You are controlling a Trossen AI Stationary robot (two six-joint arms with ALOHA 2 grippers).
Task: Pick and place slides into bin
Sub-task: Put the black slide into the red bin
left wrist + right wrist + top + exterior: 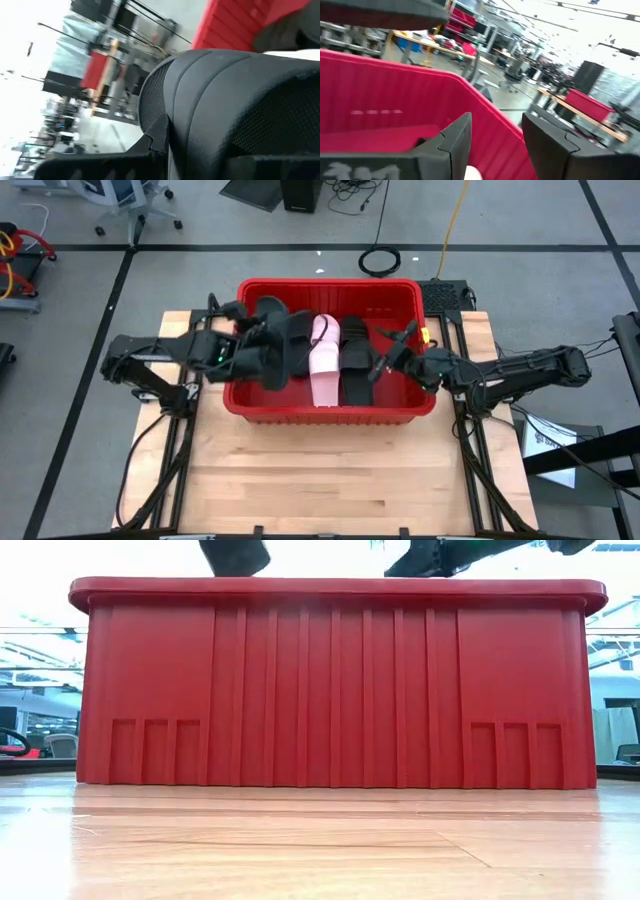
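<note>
Touching left fingers (262, 348): black slide (262, 365)

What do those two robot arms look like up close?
Both are dark, slender jointed arms. The left arm shows a small green light near its wrist. Black cables trail from their bases. The right gripper ends in flat, blocky black jaws.
</note>
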